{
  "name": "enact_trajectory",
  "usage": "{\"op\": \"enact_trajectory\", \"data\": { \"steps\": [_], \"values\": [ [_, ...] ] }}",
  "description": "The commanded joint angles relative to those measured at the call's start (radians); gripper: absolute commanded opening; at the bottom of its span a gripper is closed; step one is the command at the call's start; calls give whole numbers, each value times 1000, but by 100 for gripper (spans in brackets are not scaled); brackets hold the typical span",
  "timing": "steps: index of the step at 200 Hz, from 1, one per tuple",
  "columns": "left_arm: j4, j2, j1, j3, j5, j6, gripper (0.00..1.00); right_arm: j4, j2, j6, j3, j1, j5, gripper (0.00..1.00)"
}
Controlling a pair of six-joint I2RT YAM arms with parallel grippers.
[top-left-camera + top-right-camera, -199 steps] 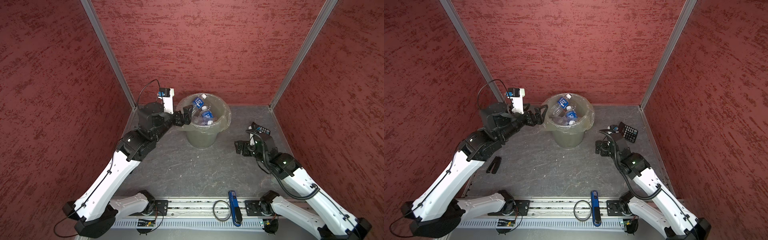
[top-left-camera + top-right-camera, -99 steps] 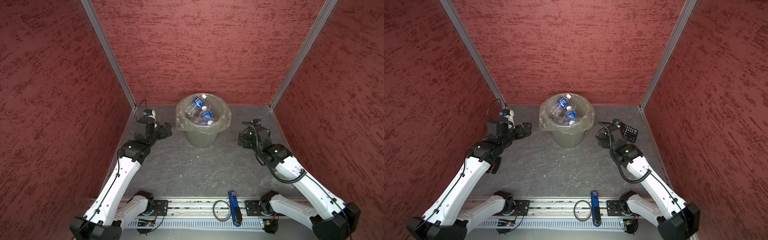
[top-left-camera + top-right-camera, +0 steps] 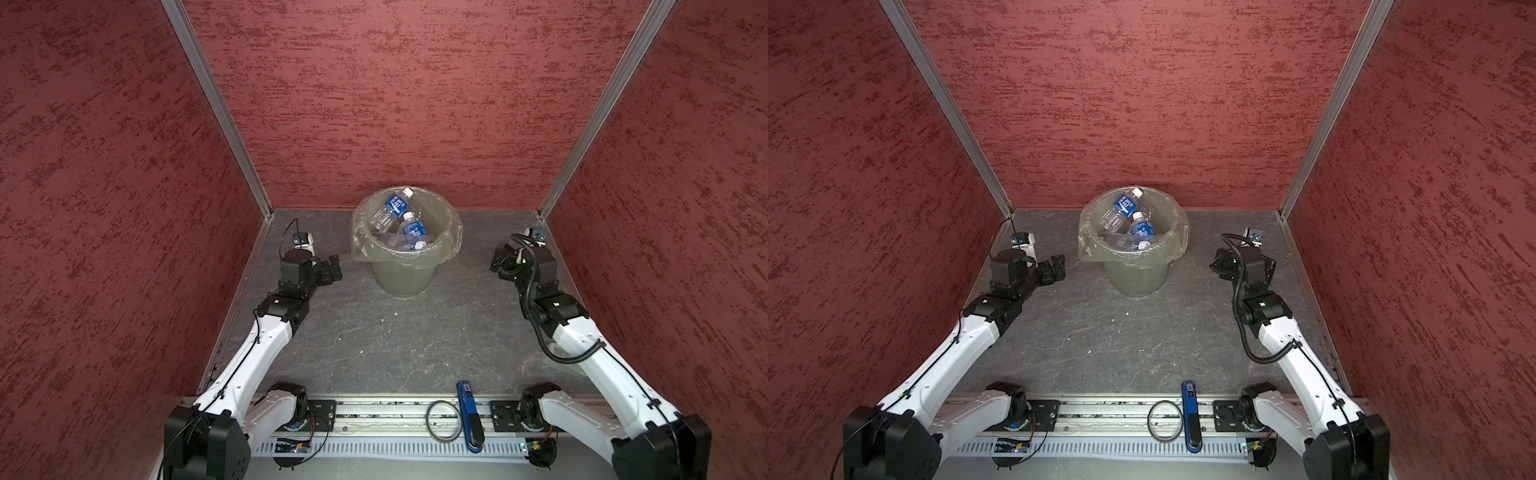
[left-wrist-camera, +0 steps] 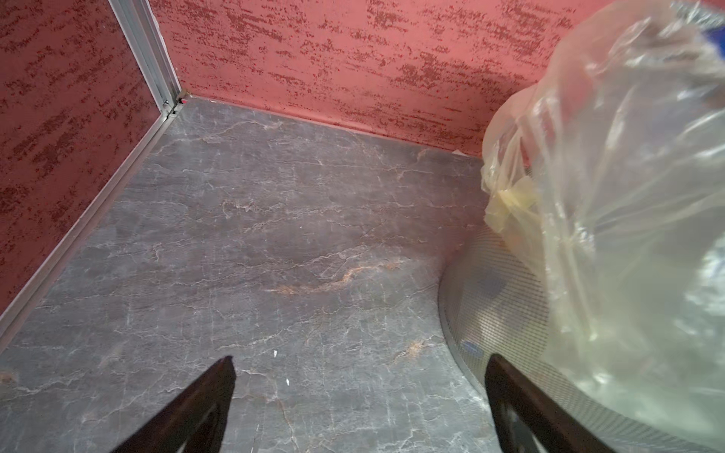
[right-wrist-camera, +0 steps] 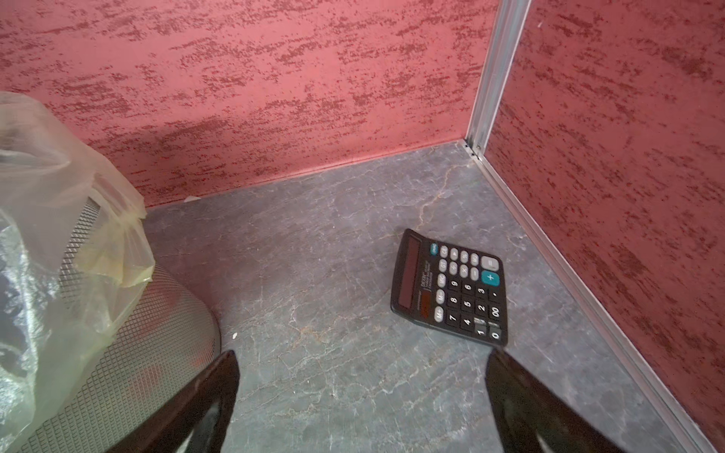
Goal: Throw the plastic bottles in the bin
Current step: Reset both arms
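Grey stone-patterned table (image 3: 395, 340), walled on the left, right and far sides by red textured panels (image 3: 395, 104). Bin (image 3: 402, 280): round, grey-green and tapered, standing upright at the far middle of the table just in front of the far panel; its wall shows as fine mesh in the left wrist view (image 4: 502, 313). Plastic bag (image 3: 446, 245): crinkly and translucent, lining the bin and folded out over its rim. Plastic bottles (image 3: 395, 206): clear, with blue labels and white caps, all lying inside the bin; one leans with its cap against the far rim, another (image 3: 413, 230) lies tilted just nearer, and more clear ones sit beneath, their number not countable. Left gripper (image 3: 333, 269): well above the table just left of the bin, jaws spread wide with nothing between them, the bin wall close beside one finger (image 4: 521, 404). Right gripper (image 3: 498, 262): well above the table to the right of the bin and apart from it, jaws likewise spread wide and holding nothing (image 5: 363, 353). Calculator (image 5: 451, 286): black, lying flat and keys up on the table near the far right corner, beyond the right gripper. Blue flat tool (image 3: 468, 415) and black ring (image 3: 444, 419): side by side on the metal rail (image 3: 374, 409) at the near edge, between the two arm bases.
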Motion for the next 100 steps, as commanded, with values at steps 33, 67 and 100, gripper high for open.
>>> {"op": "enact_trajectory", "data": {
  "steps": [33,67,100],
  "values": [
    [302,101,49,-70,-27,139,99,329,-50,-77,-115,-5,26,99],
    [457,166,143,-153,78,118,99,371,16,-130,-138,-7,57,99],
    [638,188,181,-246,127,177,99,505,17,-180,-208,-8,65,98]
  ]
}}
